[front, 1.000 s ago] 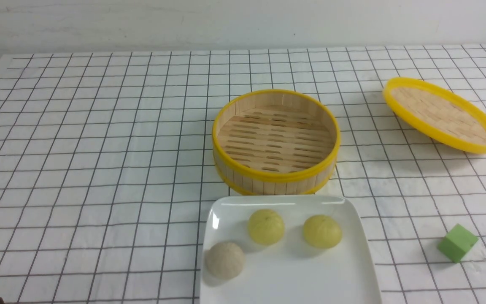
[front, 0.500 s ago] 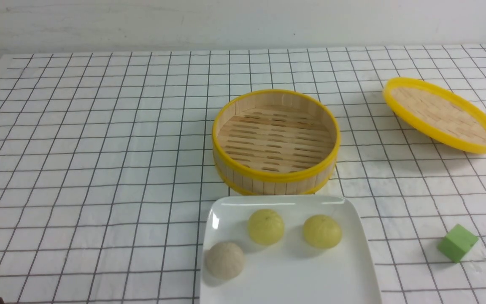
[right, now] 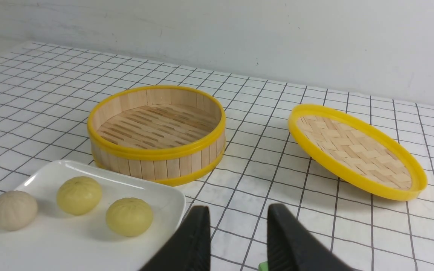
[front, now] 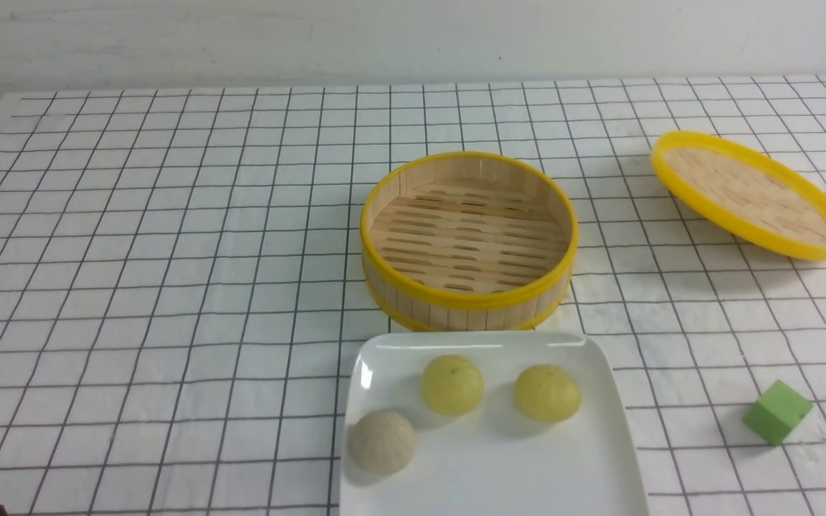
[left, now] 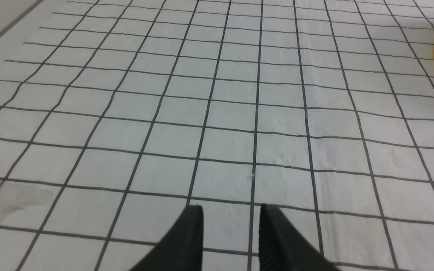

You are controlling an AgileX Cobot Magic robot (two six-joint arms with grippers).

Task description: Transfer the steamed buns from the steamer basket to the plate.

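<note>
The steamer basket (front: 469, 304) stands upright on the checked tablecloth (front: 169, 251), its slatted floor bare. All three steamed buns (front: 452, 385) sit on the white plate (front: 499, 473), which lies just beside the basket on the robot's side. Whether plate and basket touch cannot be told.

On the plate, a pale yellow bun sits nearest the basket. The second pale yellow bun (front: 547, 392) is a little to its right, and the two are apart. The greyish-beige bun (front: 382, 441) is farthest from the basket, towards the plate's left edge.

The woven basket lid (front: 750, 193) rests well to the right of the basket, inner side up and tilted. A green cube (front: 777, 411) sits right of the basket and nearer the robot, well apart from it.

The left gripper (left: 232, 207) hangs over bare cloth left of the basket, its fingers parted with nothing between them. The right gripper (right: 238, 207) is on the robot's side of the basket, beside the plate's right edge. Its fingers are likewise spread and empty.
</note>
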